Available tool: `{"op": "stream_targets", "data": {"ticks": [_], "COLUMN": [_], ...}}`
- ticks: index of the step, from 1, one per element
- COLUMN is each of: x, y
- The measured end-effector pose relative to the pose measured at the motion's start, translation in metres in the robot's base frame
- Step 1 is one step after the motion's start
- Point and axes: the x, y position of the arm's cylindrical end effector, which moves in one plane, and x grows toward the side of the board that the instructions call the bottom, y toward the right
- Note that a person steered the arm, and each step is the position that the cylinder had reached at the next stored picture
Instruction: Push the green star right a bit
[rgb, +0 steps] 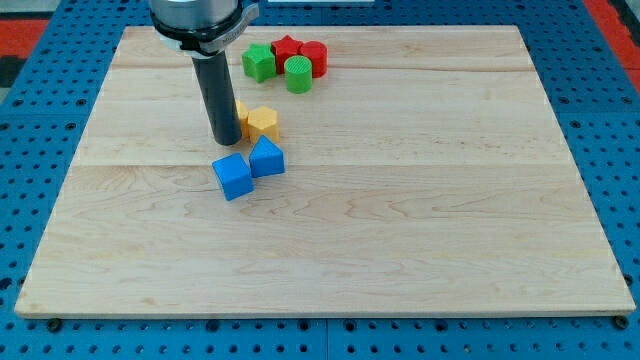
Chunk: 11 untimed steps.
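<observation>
The green star lies near the view's top, at the left end of a cluster with a red star, a red block and a green cylinder. My tip is down on the board, below and left of the green star, well apart from it. The tip stands just left of two yellow blocks, one partly hidden behind the rod, and just above the blue cube.
A second blue block touches the blue cube on its right. The wooden board lies on a blue perforated table. The arm's dark body enters from the view's top left.
</observation>
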Motion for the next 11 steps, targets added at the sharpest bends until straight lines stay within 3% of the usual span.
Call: {"op": "stream_targets", "data": {"ticks": [1,2,4,7,9,11], "x": [0.000,0.000,-0.072,-0.137,-0.139,-0.149], "y": [-0.005,-0.051,-0.094,-0.064,0.006,0.005]}}
